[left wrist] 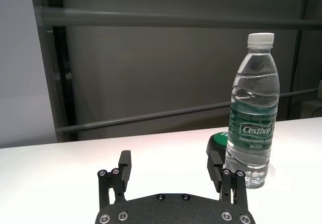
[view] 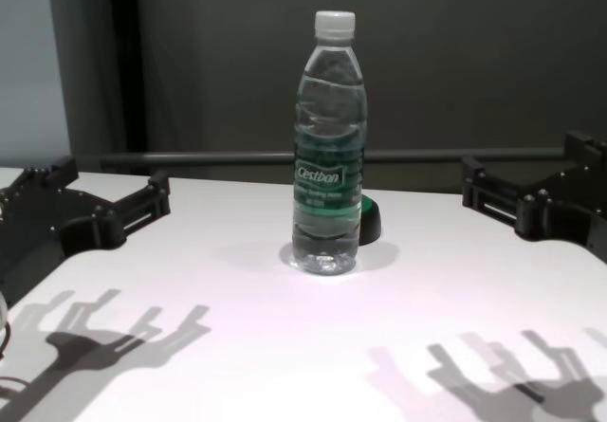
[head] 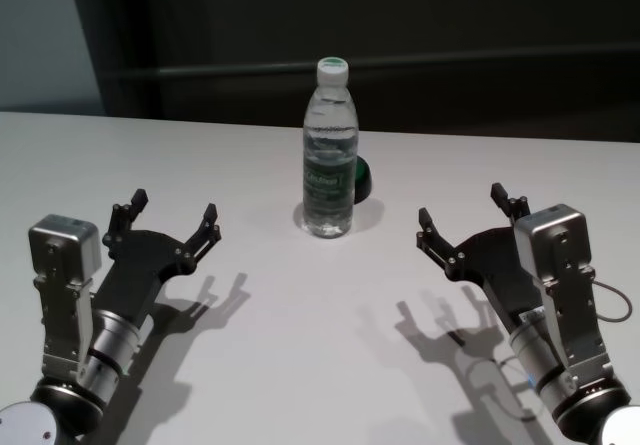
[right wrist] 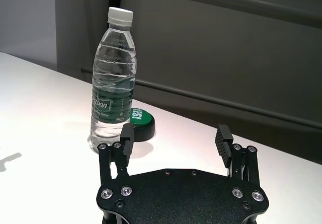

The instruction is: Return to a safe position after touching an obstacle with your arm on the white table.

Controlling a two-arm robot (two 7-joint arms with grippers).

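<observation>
Both grippers (open) flank bottle (head: 329,151).

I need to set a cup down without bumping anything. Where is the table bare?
Bare white table lies in front of the bottle, between the left gripper and right gripper. It is crowded right behind the bottle, where a green disc sits.
</observation>
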